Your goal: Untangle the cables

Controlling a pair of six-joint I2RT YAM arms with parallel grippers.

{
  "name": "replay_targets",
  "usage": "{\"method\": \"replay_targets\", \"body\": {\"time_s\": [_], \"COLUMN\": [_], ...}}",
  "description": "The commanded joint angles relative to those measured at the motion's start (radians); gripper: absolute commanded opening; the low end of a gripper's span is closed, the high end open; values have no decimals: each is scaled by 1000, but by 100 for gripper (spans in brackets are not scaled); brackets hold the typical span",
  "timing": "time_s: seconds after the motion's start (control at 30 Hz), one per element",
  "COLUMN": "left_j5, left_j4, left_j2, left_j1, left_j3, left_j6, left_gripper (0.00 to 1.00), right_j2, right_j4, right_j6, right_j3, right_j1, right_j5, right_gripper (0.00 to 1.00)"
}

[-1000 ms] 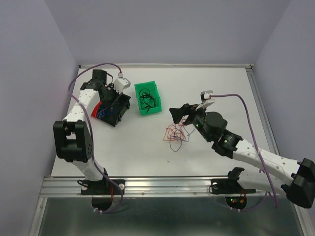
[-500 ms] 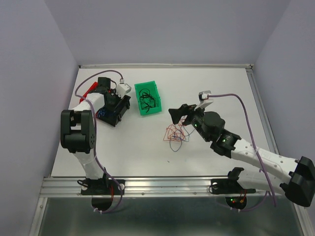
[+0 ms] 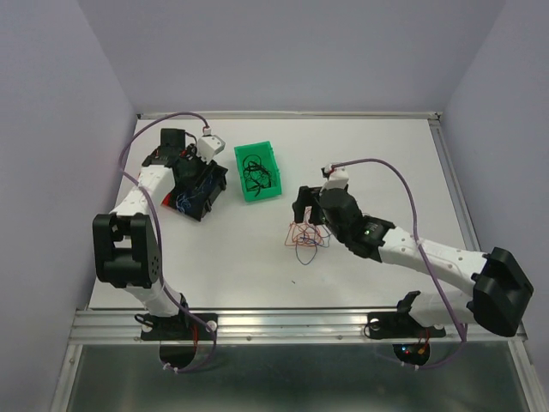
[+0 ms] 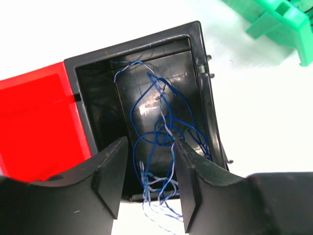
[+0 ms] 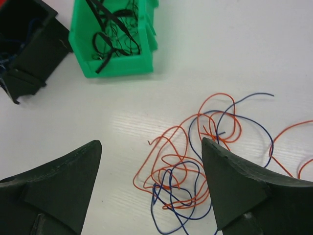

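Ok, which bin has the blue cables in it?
The black bin under the left gripper: blue cables lie inside it. The green bin holds black cables instead.

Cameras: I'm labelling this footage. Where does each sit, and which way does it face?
Top external: above and behind the robot, looking down on the table; left arm and right arm show.
Left wrist: on the left arm, looking down into the black bin of blue cables; left pincer shows, open.
Right wrist: on the right arm, looking down at the red-and-blue tangle; right pincer shows, open.
Shared: right wrist and top both see the green bin.
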Motion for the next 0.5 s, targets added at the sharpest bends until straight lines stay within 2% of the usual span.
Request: {"method": "replay_targets", "body": {"time_s": [0.0,0.1,0.2,0.3,0.33,0.37,0.43,0.47], "left_j5": [2,2,-6,-40,-76,-99,-154,-156], "left_j4": [-73,-93,-113,-110,-98,-86,-37,-23], "left_j2": [-84,-118,-179,-263,-285,-308,-368,-394], "left_j1": [1,0,-17,-98,-134,-231,-333,-418], "left_j3": [16,22,30,1,-27,-42,-82,-88], "left_j6": [22,25,19,-15,-47,-76,-128,-183], "left_gripper": [57,59,61,63,63,63,63,63], "right_j2": [54,54,-11,-59,-55,-45,-7,4], "right_j4": [-215,-281,-324,-381,-404,-455,-522,-563], "right_j6": [41,74,113,156,170,199,242,256], "right_j3": [86,45,-15,-41,-35,-26,19,28], "right_j1": [7,7,7,7,7,7,2,-25], "right_j5": [11,24,78,171,205,245,380,402], "right_gripper": [87,85,86,87,87,87,89,89]}}
